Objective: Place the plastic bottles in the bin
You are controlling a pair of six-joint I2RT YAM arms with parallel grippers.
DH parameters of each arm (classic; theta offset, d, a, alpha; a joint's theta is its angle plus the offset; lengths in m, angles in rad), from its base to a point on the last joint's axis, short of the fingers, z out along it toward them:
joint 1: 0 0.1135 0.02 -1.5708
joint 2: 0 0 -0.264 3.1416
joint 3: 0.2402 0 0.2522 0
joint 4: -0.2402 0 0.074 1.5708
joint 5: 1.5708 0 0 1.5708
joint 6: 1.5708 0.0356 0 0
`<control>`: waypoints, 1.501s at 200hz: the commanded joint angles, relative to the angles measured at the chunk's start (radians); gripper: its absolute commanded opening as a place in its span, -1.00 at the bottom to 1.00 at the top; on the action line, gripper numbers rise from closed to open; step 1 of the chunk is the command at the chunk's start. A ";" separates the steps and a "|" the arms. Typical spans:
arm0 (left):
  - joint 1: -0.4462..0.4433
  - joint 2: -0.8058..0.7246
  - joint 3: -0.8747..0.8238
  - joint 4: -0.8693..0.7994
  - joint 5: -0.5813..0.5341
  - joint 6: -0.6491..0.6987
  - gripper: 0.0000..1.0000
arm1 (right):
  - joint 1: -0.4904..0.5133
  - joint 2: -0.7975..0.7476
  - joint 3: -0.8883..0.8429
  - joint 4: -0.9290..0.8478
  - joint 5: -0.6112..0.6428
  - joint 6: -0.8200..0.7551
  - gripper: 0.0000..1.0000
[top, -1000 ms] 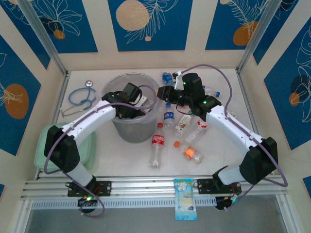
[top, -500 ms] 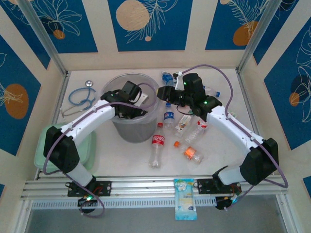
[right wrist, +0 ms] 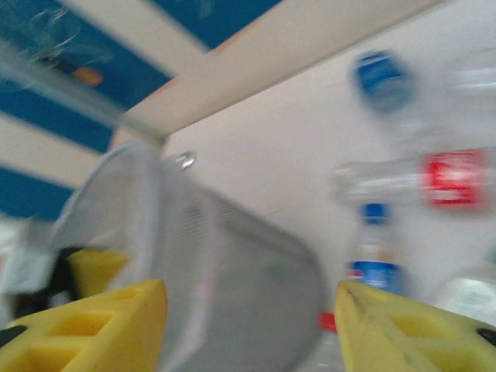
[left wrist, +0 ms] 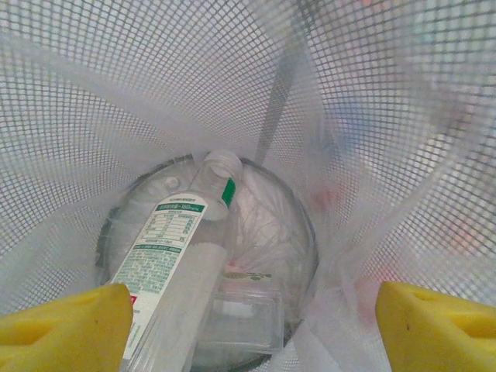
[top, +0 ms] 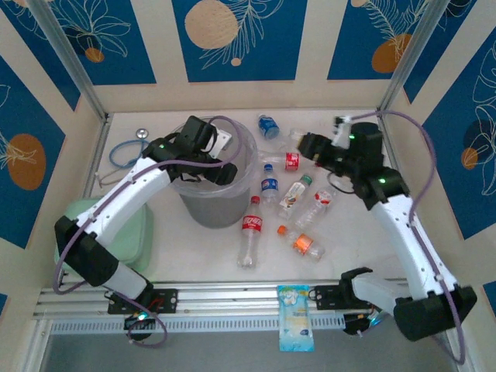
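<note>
Bottle (left wrist: 167, 236) w/ green-white label inside bin (left wrist: 116, 93), small print illegible

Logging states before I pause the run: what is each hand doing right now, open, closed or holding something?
Left hand: open, empty, pointing down into the bin.
Right hand: open, holding nothing.

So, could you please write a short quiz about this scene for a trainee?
1. True or false: the left gripper is shut on a bottle.
2. Which of these lies inside the bin? A) a bottle with a green-and-white label B) a spoon C) a sponge
3. Which flat thing lies at the bottom centre of the top view?
Key: 1 false, it is open. 2 A. 3 the blue-and-white packet.
</note>
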 commanded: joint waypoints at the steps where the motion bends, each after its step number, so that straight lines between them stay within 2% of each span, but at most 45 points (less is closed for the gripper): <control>1: 0.001 -0.049 0.033 -0.042 -0.013 -0.013 0.62 | -0.127 -0.028 -0.011 -0.248 0.014 -0.120 0.27; 27: -0.001 -0.077 0.059 -0.059 0.002 -0.034 0.62 | -0.315 0.018 0.061 -0.396 0.038 -0.269 0.35; 42: 0.000 -0.093 0.065 -0.048 0.032 -0.053 0.62 | -0.390 0.092 0.110 -0.463 0.090 -0.463 0.35; 53: -0.001 -0.096 0.070 -0.042 0.058 -0.061 0.62 | -0.410 0.183 0.177 -0.533 0.188 -0.563 0.36; 62: -0.001 -0.090 0.090 -0.055 0.068 -0.063 0.62 | -0.422 0.257 0.223 -0.564 0.197 -0.656 0.38; 80: -0.002 -0.090 0.112 -0.065 0.082 -0.054 0.62 | -0.426 0.350 0.234 -0.554 0.247 -0.830 0.69; 88: -0.002 -0.092 0.117 -0.070 0.086 -0.047 0.62 | -0.440 0.381 0.227 -0.528 0.275 -0.880 0.77; 121: -0.002 -0.109 0.113 -0.085 0.105 -0.037 0.61 | -0.496 0.535 0.257 -0.436 0.170 -1.021 0.83; 161: -0.002 -0.187 0.033 -0.041 0.121 -0.066 0.60 | -0.491 0.744 0.385 -0.451 0.169 -1.054 0.86; 192: -0.001 -0.213 0.034 -0.082 0.040 -0.061 0.60 | -0.445 0.832 0.394 -0.404 0.170 -1.065 0.86; 253: -0.001 -0.304 0.024 -0.155 -0.062 -0.033 0.56 | -0.426 0.985 0.459 -0.391 0.182 -1.099 0.82; 276: -0.001 -0.317 0.042 -0.182 -0.095 -0.013 0.57 | -0.433 1.029 0.489 -0.403 0.175 -1.077 0.77; 300: -0.001 -0.314 0.060 -0.195 -0.106 0.000 0.57 | -0.436 1.039 0.489 -0.399 0.162 -1.078 0.58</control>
